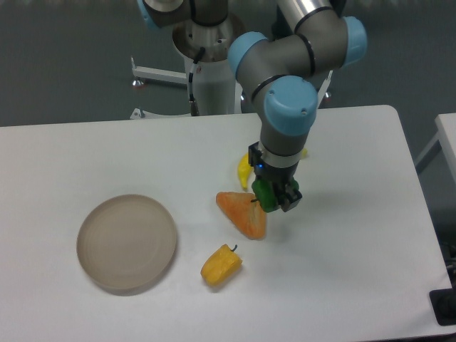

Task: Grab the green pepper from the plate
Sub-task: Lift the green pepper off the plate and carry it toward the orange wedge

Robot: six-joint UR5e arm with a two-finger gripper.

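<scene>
The green pepper (263, 194) shows as a dark-green lump held between the black fingers of my gripper (275, 201). The gripper is shut on it and points down, right of the table's middle, high above the table. Most of the pepper is hidden by the fingers. The plate (127, 243), a round beige-grey dish, lies at the front left with nothing on it. It is well to the left of the gripper.
An orange wedge-shaped object (243, 213) lies just left of and below the gripper. A yellow-orange pepper (221, 265) lies in front of it. A yellow object (244, 172) sits behind the gripper, partly hidden. The arm's base stands at the table's back edge.
</scene>
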